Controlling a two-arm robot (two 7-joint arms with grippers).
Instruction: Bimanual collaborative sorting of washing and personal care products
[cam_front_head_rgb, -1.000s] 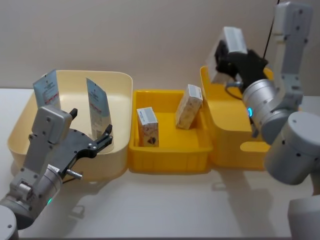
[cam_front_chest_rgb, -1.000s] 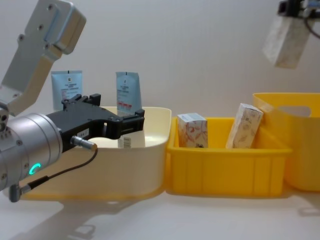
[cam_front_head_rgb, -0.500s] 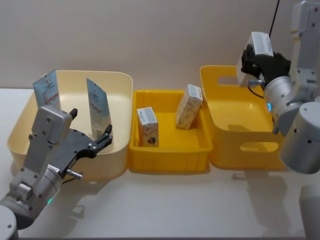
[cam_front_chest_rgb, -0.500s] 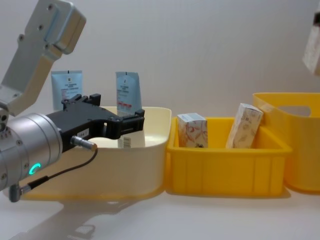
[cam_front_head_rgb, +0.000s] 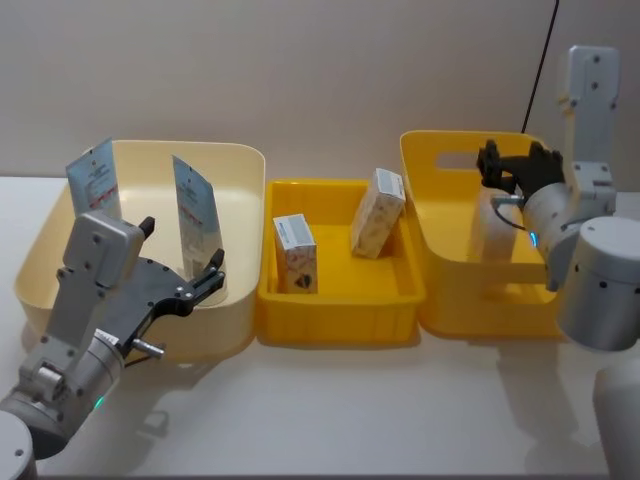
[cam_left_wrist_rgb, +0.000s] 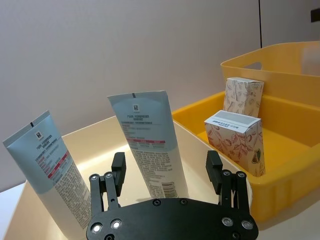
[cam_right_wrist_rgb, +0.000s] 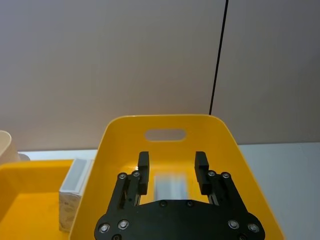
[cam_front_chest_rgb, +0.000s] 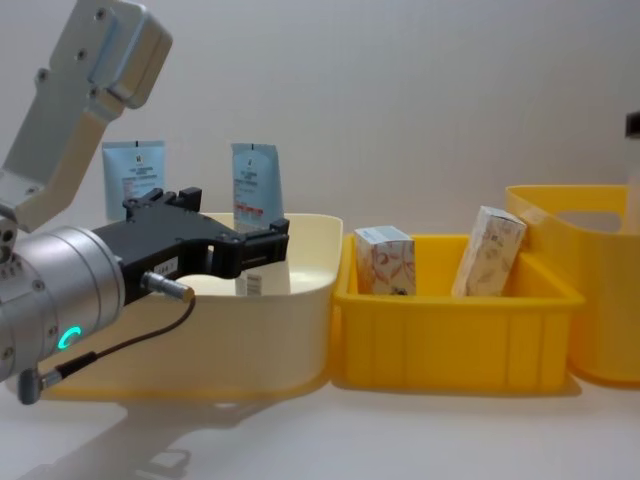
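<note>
Two pale blue and white tubes (cam_front_head_rgb: 95, 180) (cam_front_head_rgb: 195, 215) stand upright in the cream tub (cam_front_head_rgb: 235, 165). My left gripper (cam_front_head_rgb: 180, 265) is open at the tub's front, level with the nearer tube (cam_left_wrist_rgb: 150, 145) and not touching it. Two small white cartons (cam_front_head_rgb: 295, 255) (cam_front_head_rgb: 378, 212) stand in the middle yellow tray (cam_front_head_rgb: 340, 320). My right gripper (cam_front_head_rgb: 515, 160) is open above the tall yellow tub (cam_front_head_rgb: 440, 170). A blurred white carton (cam_right_wrist_rgb: 170, 185) is below its fingers, free of them, inside that tub (cam_right_wrist_rgb: 120, 130).
The three containers stand side by side across the white table, rims nearly touching. A black cable (cam_front_head_rgb: 540, 70) hangs down the wall behind the right arm. Bare table (cam_front_head_rgb: 350, 410) lies in front of the containers.
My right gripper carried the white carton to the right over the tall yellow tub, came down and opened. The carton has left its fingers. The left arm has not moved.
</note>
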